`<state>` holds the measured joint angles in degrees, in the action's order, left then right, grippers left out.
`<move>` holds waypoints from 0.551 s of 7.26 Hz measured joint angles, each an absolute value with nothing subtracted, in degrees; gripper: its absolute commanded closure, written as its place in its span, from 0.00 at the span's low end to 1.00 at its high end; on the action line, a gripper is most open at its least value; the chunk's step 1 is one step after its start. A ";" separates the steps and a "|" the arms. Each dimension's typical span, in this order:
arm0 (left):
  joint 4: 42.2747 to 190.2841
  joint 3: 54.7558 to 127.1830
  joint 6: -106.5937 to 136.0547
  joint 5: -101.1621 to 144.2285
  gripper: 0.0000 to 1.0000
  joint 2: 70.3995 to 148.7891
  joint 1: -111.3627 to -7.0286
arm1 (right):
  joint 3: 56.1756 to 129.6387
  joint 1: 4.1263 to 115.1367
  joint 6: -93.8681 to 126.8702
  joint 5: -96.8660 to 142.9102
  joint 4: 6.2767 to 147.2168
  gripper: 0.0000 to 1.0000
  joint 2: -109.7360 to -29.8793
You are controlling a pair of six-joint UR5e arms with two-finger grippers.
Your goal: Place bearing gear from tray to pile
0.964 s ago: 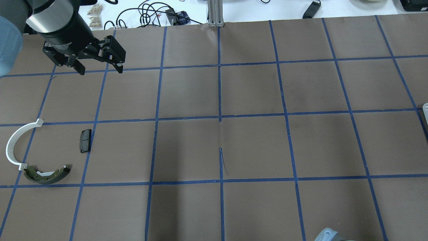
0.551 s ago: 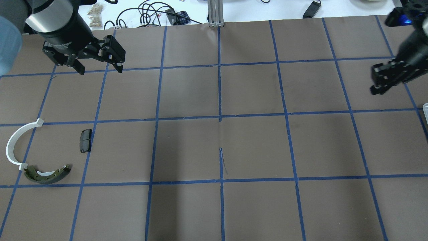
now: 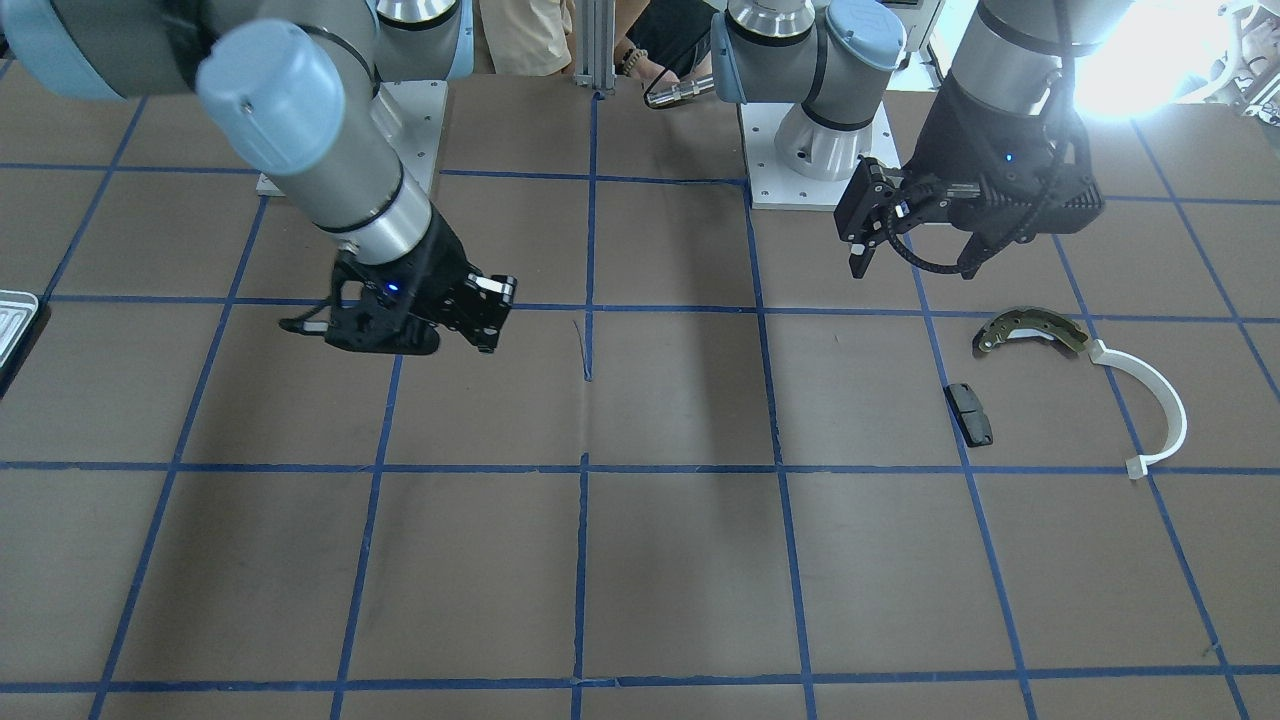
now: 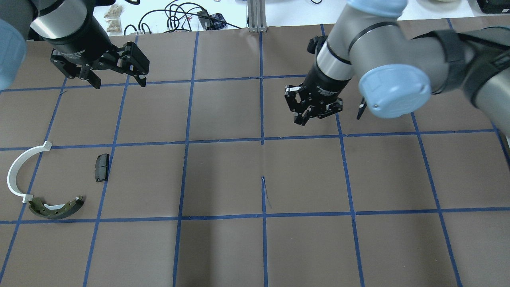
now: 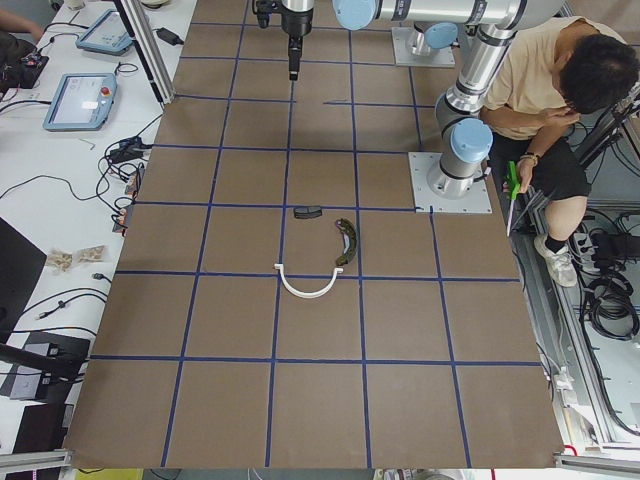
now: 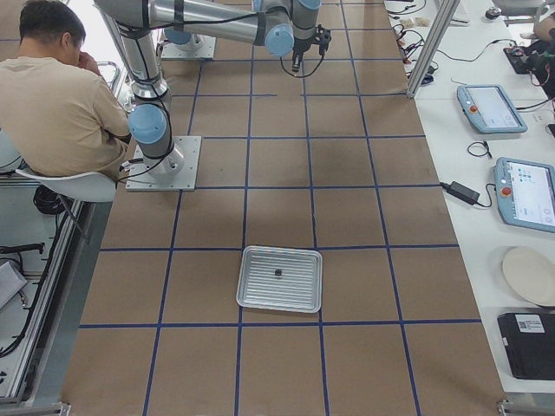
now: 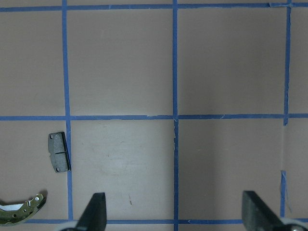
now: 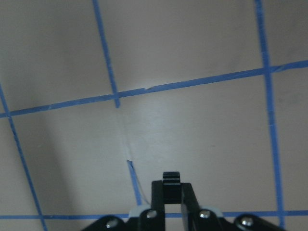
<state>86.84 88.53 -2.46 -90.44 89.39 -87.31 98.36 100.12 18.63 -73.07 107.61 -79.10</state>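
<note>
Two pincers: one on each arm, both raised above the brown paper-covered tabletop [image 4: 223, 247] with its blue tape grid.
right pincer [image 8: 172, 192]: narrow, fingers [image 8: 158, 199] pressed on a small black toothed bearing gear [image 8: 172, 177]. Only the gear's notched top shows between them, in the right wrist view.
right pincer position: near the middle of the tabletop, just to the robot's right of the centre tape line and clear of the surface.
left pincer [image 4: 119, 83]: wide, with nothing between its fingers [image 7: 94, 214]. It hangs over the robot's left part of the tabletop.
gear location: in the air, between tray and pile and well apart from both.
pale silvery shallow tray with ridged bottom [image 6: 251, 286]: lies flat at the robot's right end of the tabletop. One small dark round piece [image 6: 277, 274] sits near its middle.
pile [image 4: 55, 187]: three parts on the robot's left side of the tabletop.
bronze-grey curved brake shoe [image 4: 55, 209]: flat on the tabletop.
thin white plastic arc [image 4: 15, 171]: one end just beside an end of the brake shoe.
small black rectangular pad [image 4: 101, 168]: near the other two, touching neither.
side views: a seated person in a beige shirt [image 6: 52, 95] beside the arm bases.
</note>
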 measured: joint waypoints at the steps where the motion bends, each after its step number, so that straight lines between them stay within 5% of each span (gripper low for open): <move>1: 86.84 88.54 -2.46 -90.44 0.00 89.39 -87.29 | 98.37 103.80 19.97 -71.71 112.27 0.75 -74.09; 3: 86.84 88.58 -2.46 -90.44 0.00 89.38 -87.28 | 98.43 108.40 21.51 -71.23 118.67 0.00 -67.42; 4: 86.84 88.59 -2.46 -90.44 0.00 89.39 -87.28 | 98.32 109.20 22.94 -71.59 119.93 0.00 -66.26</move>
<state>86.84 88.59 -2.46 -90.44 89.39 -87.28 98.32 109.20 22.94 -71.59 119.93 -66.26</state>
